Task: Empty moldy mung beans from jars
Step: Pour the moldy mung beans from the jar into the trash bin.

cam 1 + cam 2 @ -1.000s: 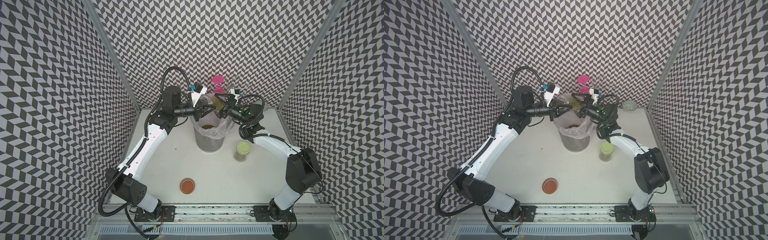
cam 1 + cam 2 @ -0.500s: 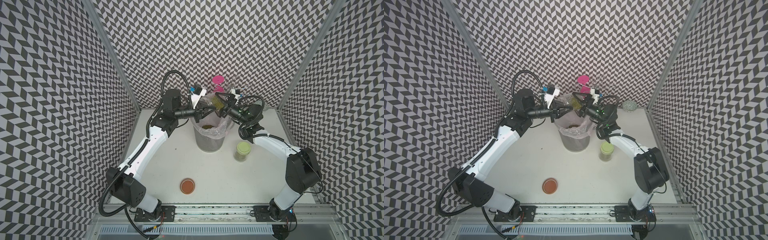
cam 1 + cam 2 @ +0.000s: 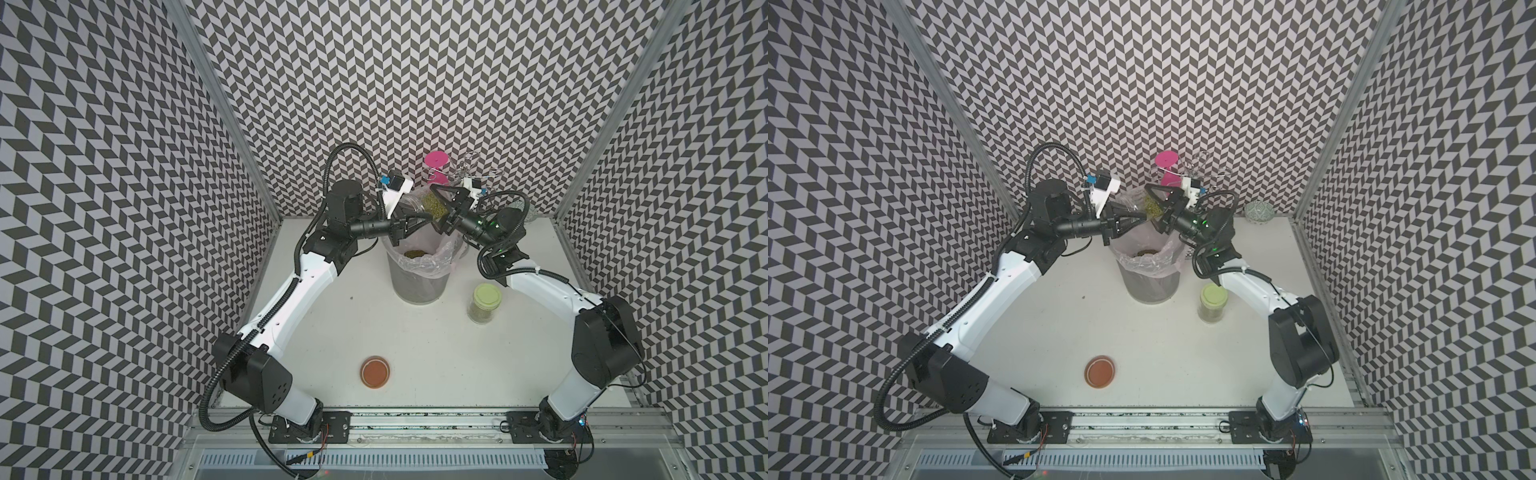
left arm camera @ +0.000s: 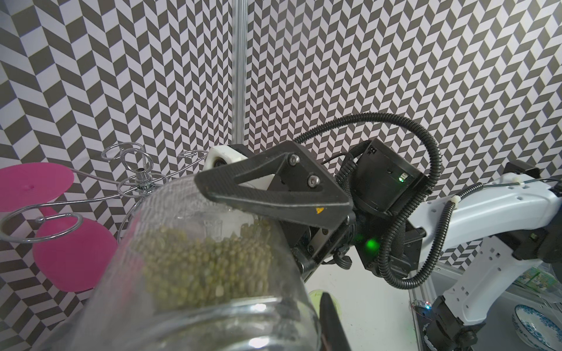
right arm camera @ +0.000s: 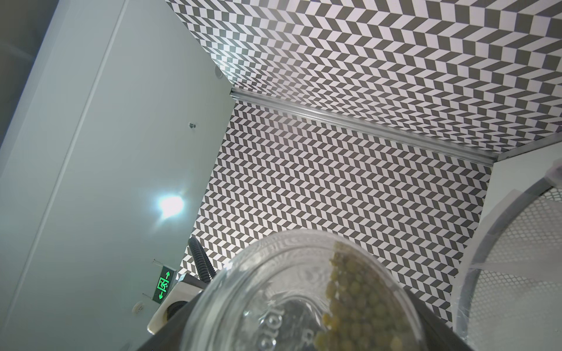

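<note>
An open glass jar (image 3: 428, 204) (image 3: 1148, 205) lies nearly level above the grey bin (image 3: 417, 282), part full of mung beans (image 4: 206, 267) (image 5: 359, 304). My right gripper (image 3: 433, 207) (image 5: 304, 334) is shut on its body near the base. One right finger (image 4: 273, 197) lies across the glass. My left gripper (image 3: 419, 219) is shut on the jar's rim, with one finger (image 4: 330, 322) beside the mouth. Some beans (image 3: 413, 254) lie in the bin. A second jar (image 3: 484, 303) with a pale green lid stands right of the bin. An orange-brown lid (image 3: 375, 371) lies at the front.
The bin has a clear liner (image 3: 1150, 266) folded over its rim. A pink stand (image 3: 436, 166) and a wire rack (image 3: 469, 166) stand behind it at the back wall. A patterned bowl (image 3: 1258, 212) sits in the back right corner. Chevron walls close in on three sides.
My right gripper's jaws have closed from wide open onto the jar. The left arm has shifted slightly while keeping hold of the rim.
</note>
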`<state>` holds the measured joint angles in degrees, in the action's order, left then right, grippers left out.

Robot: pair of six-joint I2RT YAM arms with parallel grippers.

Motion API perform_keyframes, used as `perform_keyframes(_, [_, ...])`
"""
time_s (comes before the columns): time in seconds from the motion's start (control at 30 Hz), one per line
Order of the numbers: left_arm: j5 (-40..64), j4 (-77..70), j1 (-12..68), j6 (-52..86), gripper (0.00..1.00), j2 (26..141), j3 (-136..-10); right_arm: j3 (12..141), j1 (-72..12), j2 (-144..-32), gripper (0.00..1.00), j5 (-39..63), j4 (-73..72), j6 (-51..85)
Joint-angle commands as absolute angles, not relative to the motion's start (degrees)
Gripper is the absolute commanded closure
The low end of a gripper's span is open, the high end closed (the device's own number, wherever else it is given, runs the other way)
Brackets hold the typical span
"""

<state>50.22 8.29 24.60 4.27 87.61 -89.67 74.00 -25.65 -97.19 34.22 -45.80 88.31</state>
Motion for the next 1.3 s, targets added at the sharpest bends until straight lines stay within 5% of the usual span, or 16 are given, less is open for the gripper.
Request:
perform_keyframes(0.0, [48.33,5.83,24.78,3.68,0.79,87.33,-90.0,75.15,-26.47,-95.8,0.3,35.27,-45.09,84.28])
perform_keyframes(0.23, [45.79,8.07,24.38,3.52,0.19,87.28,-89.7,73.62,-25.24,-96.64,0.31,34.8,-46.32,85.52])
perform_keyframes(0.33, [45.19,9.31,24.31,3.21,0.01,87.15,-89.82,73.34,-24.29,-96.69,0.31,34.55,-46.24,85.16])
perform_keyframes(0.7, [41.51,12.6,23.46,1.96,0.0,86.45,-90.18,74.61,-22.61,-98.78,0.32,34.64,-43.91,82.72])
perform_keyframes(1.27, [30.26,16.8,22.23,1.43,0.0,80.25,-85.65,88.89,-22.32,-102.36,0.34,31.2,-20.14,56.89])
